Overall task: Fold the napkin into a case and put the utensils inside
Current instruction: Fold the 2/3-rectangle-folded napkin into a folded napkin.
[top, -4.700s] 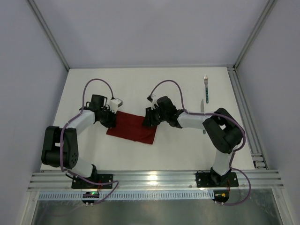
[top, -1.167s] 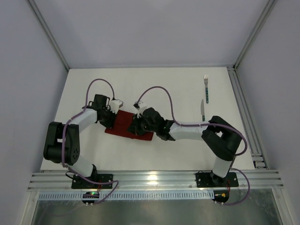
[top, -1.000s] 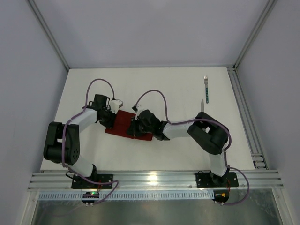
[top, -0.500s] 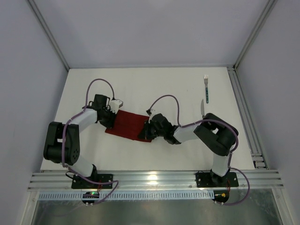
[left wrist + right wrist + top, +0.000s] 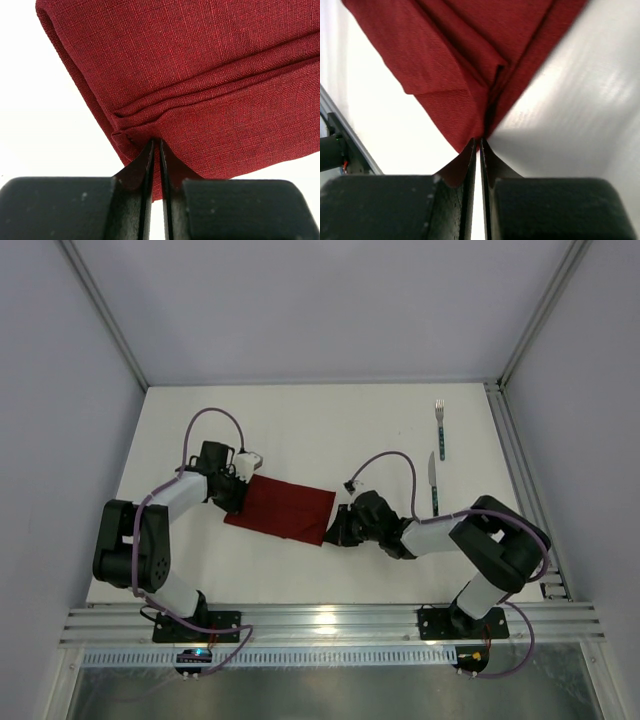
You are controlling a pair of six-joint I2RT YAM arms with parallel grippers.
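Both jaws shut at napkin [image 5: 284, 510]

Nothing readable is showing in any of the three views: no text, label, brand, number or sign. The napkin [image 5: 283, 510] is showing only plain dark red weave.
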